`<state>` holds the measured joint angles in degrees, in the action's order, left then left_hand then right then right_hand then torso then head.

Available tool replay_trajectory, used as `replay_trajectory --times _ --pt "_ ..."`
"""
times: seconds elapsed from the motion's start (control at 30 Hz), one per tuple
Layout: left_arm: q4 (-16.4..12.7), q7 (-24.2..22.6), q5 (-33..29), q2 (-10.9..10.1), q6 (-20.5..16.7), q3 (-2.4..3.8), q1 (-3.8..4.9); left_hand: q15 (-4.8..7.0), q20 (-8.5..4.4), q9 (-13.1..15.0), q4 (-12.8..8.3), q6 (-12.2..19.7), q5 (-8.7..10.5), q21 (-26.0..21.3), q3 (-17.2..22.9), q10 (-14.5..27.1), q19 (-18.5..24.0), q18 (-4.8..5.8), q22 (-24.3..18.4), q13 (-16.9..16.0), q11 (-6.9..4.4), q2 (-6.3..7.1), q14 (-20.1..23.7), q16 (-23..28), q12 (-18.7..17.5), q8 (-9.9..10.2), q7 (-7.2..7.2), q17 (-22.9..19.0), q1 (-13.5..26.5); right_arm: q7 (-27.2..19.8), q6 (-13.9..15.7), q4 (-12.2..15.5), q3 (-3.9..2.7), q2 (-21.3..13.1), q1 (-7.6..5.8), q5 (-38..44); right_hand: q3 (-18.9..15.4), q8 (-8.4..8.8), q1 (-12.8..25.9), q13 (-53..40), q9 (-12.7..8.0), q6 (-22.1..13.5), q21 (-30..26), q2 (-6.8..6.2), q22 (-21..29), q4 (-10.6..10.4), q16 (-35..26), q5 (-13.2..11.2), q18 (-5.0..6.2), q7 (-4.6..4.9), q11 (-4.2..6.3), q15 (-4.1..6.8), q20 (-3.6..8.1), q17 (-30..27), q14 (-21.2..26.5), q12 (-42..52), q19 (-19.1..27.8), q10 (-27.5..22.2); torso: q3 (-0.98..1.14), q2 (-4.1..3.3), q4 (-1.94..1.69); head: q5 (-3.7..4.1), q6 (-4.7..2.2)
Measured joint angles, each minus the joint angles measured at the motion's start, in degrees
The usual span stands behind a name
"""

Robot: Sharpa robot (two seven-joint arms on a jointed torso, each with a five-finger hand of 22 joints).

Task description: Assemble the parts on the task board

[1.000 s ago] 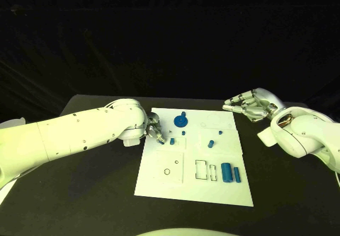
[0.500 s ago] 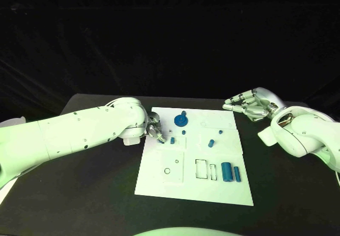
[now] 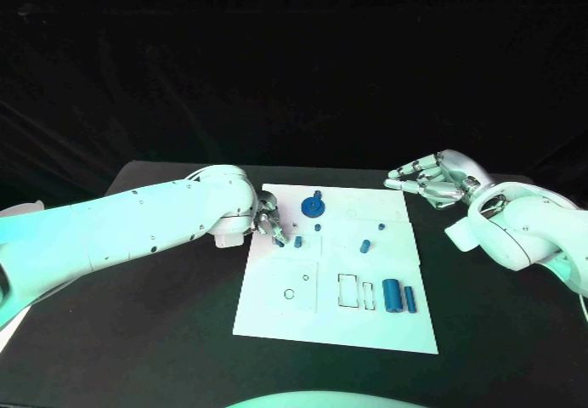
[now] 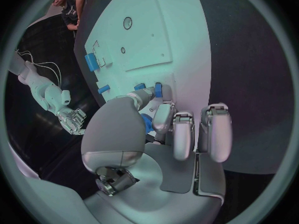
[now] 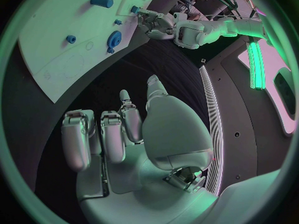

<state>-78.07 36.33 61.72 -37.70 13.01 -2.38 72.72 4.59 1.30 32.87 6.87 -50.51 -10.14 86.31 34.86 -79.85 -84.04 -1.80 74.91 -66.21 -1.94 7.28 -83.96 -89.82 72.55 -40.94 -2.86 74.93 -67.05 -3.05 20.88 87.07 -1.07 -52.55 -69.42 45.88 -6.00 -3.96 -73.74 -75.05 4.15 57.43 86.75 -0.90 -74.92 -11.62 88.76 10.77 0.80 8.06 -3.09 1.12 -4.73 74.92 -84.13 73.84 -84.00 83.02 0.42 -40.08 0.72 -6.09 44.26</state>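
The white task board (image 3: 279,316) lies mid-table. My left hand (image 3: 268,223) hangs over its left edge, its fingertips (image 4: 159,98) right at a small upright blue part (image 3: 298,243) (image 4: 157,88). They most likely grip the part. A blue gear (image 3: 313,206) (image 5: 114,38) stands near the board's far edge. Two small blue pegs (image 3: 318,228) (image 3: 381,227) and a short blue piece (image 3: 364,248) sit mid-board. A big blue cylinder (image 3: 391,296) and a thinner one (image 3: 410,300) lie at the near right. My right hand (image 3: 429,183) (image 5: 118,134) hovers off the far right corner, fingers loosely bent, holding nothing.
Outlined slots (image 3: 355,293) and a small ring hole (image 3: 289,296) mark the board's near half. Bare black table (image 3: 160,314) surrounds the board on both sides. My left forearm (image 3: 135,229) lies across the table's left part.
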Motion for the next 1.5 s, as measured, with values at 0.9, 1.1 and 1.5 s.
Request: replay_trajectory --times 0.9,1.1,1.5 --pt "1.69 0.33 -0.27 0.94 2.23 -0.05 0.21 0.75 -0.41 -0.77 0.26 -3.47 0.27 0.39 -1.55 -0.82 0.01 0.00 0.00 -1.14 -0.83 0.21 0.09 0.00 0.65 0.39 2.05 -0.01 5.64 0.04 -0.28 0.15 0.01 -0.11 0.00 0.03 -0.15 0.00 -0.30 0.00 0.00 0.00 0.00 0.30 0.02 0.16 0.00 0.32 0.00 0.00 0.00 0.00 0.00 -0.01 0.00 0.22 0.00 0.00 0.00 0.02 -0.01 0.18 0.21" --pt "2.09 0.47 -0.26 1.14 2.46 -0.08 0.19 0.75 -0.41 -0.99 1.46 -4.28 0.25 0.39 -2.75 -0.95 0.00 0.00 0.00 -1.73 -0.95 0.05 0.08 0.00 1.13 0.34 2.26 -0.02 7.48 0.04 -0.28 0.15 0.01 -0.13 0.00 0.03 -0.15 0.00 -0.30 -0.01 0.03 0.00 0.00 0.30 -0.02 0.16 0.00 0.56 0.00 0.00 0.00 0.00 0.00 -0.01 0.00 0.06 0.00 0.00 -0.01 0.02 -0.01 0.13 0.22" --pt "3.51 0.74 -0.26 2.04 2.97 -0.09 0.22 0.94 -0.41 -0.98 2.53 -5.01 0.23 0.61 -3.81 -1.03 0.01 0.00 0.00 -2.12 -1.03 0.19 -0.11 0.00 1.34 0.06 2.34 -0.02 8.65 0.04 -0.28 0.14 0.01 -0.08 0.00 0.12 -0.31 0.00 -0.30 -0.04 0.02 0.00 0.00 0.30 -0.02 0.32 0.00 0.55 0.00 0.00 0.00 0.00 0.00 0.03 0.00 -0.02 0.00 0.00 0.02 0.02 0.02 0.11 0.15"
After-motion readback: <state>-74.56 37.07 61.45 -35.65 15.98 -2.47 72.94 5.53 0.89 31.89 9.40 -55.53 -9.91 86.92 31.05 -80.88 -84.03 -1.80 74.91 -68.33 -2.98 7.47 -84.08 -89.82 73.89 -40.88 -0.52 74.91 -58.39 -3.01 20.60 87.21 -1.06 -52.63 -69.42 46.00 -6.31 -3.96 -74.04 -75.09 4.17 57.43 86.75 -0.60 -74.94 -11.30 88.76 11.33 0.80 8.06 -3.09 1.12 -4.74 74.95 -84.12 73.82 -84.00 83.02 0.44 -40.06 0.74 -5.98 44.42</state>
